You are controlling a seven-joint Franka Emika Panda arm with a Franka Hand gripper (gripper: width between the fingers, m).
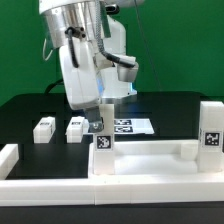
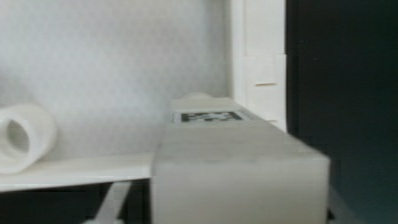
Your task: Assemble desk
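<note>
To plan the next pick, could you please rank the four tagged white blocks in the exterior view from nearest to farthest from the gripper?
1. The upright block, held in the gripper, on the desk top.
2. The loose block, just to the exterior view's left.
3. The second loose block, farther to that left.
4. The tall block, at the exterior view's far right.

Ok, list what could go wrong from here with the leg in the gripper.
1. The gripper holds the upright leg at the desk top. If it is off-centre, twisting could tilt the leg in its seat.
2. The jaws grip the leg, but the leg may slip.
3. The loose legs lie close by, and a sideways swing might knock them.
</note>
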